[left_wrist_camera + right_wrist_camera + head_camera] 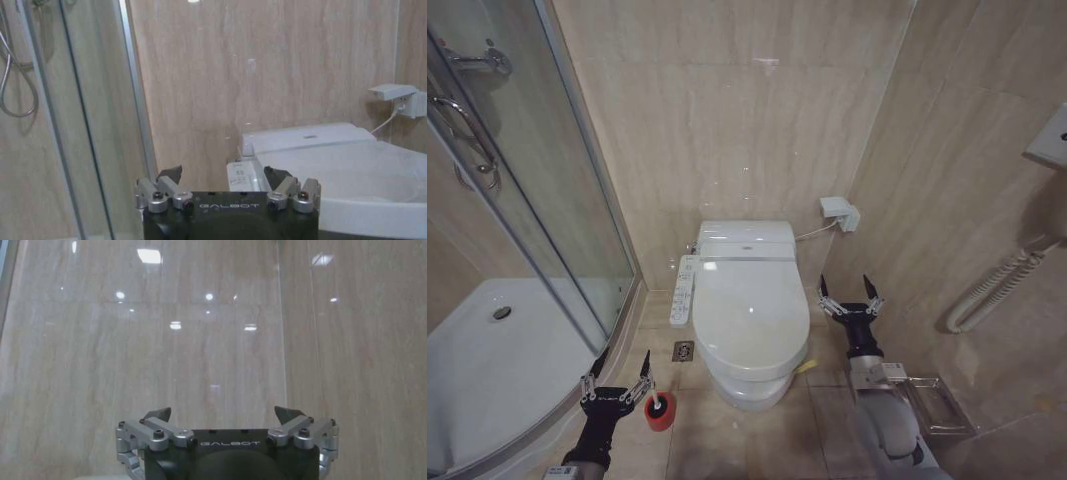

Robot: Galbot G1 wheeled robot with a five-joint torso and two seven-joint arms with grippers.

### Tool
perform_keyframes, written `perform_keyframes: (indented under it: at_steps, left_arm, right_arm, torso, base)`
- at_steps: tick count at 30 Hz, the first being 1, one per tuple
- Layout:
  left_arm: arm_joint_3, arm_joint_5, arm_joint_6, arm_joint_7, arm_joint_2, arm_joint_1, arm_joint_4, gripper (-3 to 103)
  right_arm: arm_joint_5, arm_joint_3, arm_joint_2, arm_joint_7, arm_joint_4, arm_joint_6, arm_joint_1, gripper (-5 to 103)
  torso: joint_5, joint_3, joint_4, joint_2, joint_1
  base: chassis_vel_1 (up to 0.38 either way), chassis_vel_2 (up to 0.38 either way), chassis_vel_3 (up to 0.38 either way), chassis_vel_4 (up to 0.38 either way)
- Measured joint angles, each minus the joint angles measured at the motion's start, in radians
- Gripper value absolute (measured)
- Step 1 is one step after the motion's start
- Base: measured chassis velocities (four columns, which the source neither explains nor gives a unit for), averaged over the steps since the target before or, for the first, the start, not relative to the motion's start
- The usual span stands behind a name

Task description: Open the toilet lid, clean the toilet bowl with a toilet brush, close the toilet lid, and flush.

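The toilet lid (749, 305) lies shut over the toilet bowl (749, 388), against the tiled back wall. The toilet brush (659, 409) stands in its red holder on the floor, left of the bowl. The left hand (620, 365) hovers just beside the brush, fingers spread wide, holding nothing. The right hand (849, 289) hangs right of the lid, equally wide open and empty.

Left arm low at near left, wrist raised, left gripper (619, 366) pointing up and away, jaws spread wide, nothing between them. Right arm at near right, forearm rising from the near edge, right gripper (849, 291) held higher and farther, jaws likewise spread wide and empty.
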Motion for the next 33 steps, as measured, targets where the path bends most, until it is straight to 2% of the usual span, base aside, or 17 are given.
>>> perform_keyframes:
  at_steps: [8, 23, 33]
  left_arm:
    - [0.000, 0.000, 0.000, 0.000, 0.000, 0.000, 0.000, 82]
    - [0.000, 0.000, 0.000, 0.000, 0.000, 0.000, 0.000, 82]
    - [0.000, 0.000, 0.000, 0.000, 0.000, 0.000, 0.000, 82]
  right_arm:
    - [0.004, 0.000, 0.006, 0.005, -0.009, 0.025, -0.002, 100]
    - [0.015, 0.000, 0.002, 0.007, -0.005, 0.024, 0.002, 100]
    - [0.018, 0.000, 0.006, 0.008, -0.005, 0.024, 0.003, 100]
  torso:
    - [0.0001, 0.000, -0.0001, 0.000, 0.000]
    - [0.0001, 0.000, -0.0001, 0.000, 0.000]
    - [0.0003, 0.000, -0.0001, 0.000, 0.000]
  base:
    - [0.000, 0.000, 0.000, 0.000]
    - [0.003, -0.004, -0.002, 0.002]
    - [0.137, -0.125, -0.147, 0.145]
